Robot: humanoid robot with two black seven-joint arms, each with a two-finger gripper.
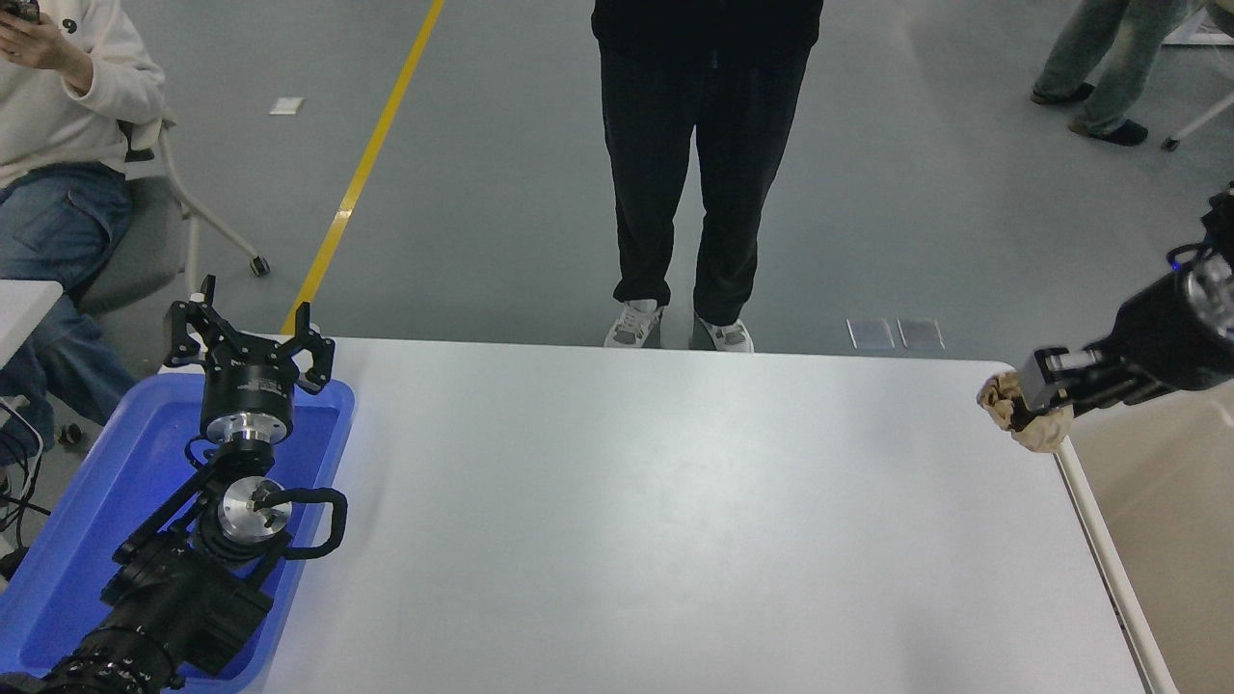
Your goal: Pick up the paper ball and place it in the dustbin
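Right gripper [1030,405] clenched on paper ball [1024,416] at table [675,501] edge beside dustbin [1171,511]; left gripper [249,349] released over blue tray [87,501]; person [702,164] opposite.

One paper ball [1027,416], one dustbin [1171,501]

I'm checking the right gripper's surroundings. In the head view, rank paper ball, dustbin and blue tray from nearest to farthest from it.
From the right gripper:
1. Paper ball, held in it at the table's right edge.
2. Dustbin, just below-right.
3. Blue tray, far left.
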